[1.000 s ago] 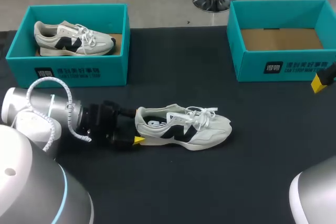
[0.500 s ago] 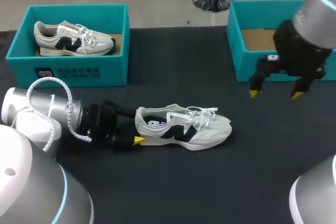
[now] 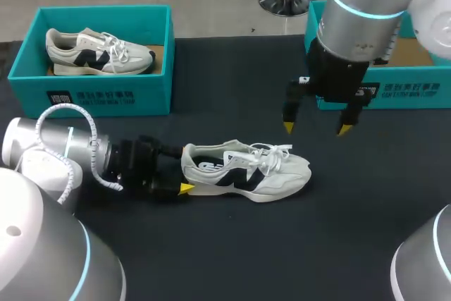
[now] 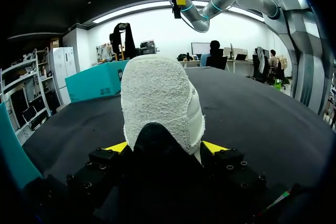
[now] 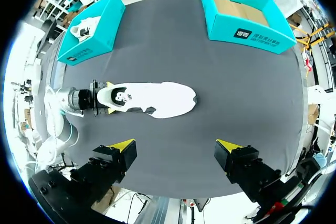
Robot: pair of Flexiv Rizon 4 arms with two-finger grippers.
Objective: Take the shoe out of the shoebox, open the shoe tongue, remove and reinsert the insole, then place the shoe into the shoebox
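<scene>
Swung in from the three o'clock edge within the last second, the right arm is now seen over the middle of the table, while the left arm and the shoe have not shifted at all. Starting at the left: a teal shoebox is set at ten o'clock from the loose shoe, and a second sneaker is seen lying inside it, toe toward three o'clock. Next, the left gripper is found low on the table at nine o'clock of the shoe, its two yellow tips pressed against either side of the heel, so the heel is clamped between them. And there is the task's shoe, a white sneaker with dark side marks, resting upright on its sole near the table's middle, toe aimed at three o'clock, laces tied, its dark insole visible through the opening. Over at roughly one o'clock of the toe, the right gripper is held above the table, fingers spread wide and nothing between them. Last, at two o'clock, the other teal shoebox is seen partly covered by the right arm, bare cardboard showing on its floor.
</scene>
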